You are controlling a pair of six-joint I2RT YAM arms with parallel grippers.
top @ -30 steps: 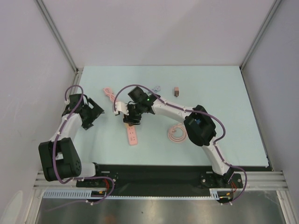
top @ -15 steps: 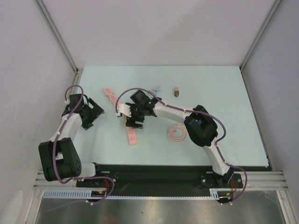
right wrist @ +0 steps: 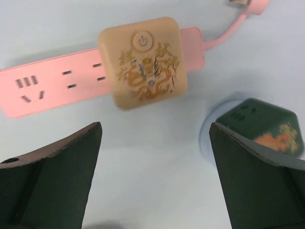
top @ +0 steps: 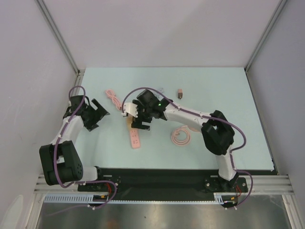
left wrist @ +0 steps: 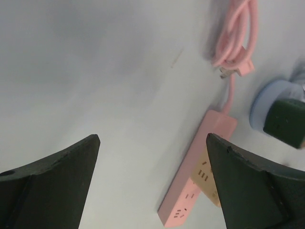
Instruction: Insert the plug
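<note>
The tan square plug (right wrist: 143, 62), printed with a dragon and a power button, sits on the cord end of the pink power strip (right wrist: 47, 88). It lies slightly skewed on the strip. My right gripper (right wrist: 155, 176) hovers just beside them, open, with only bare table between its fingers (right wrist: 52, 176). From above, the plug (top: 128, 122) and strip (top: 135, 139) lie under my right gripper (top: 139, 125). My left gripper (top: 98, 113) hangs open to the left of the strip (left wrist: 190, 200), holding nothing.
A green cube on a pale blue disc (right wrist: 259, 126) sits close beside the plug. The strip's pink cord bundle (top: 112, 97) lies behind it. A coiled pink cable (top: 180, 136) rests to the right, and a small brown block (top: 180, 92) stands farther back.
My right gripper has opened wide and let go of the plug, which stays on the strip. The right arm's elbow has swung to the right. The left gripper has shifted slightly.
</note>
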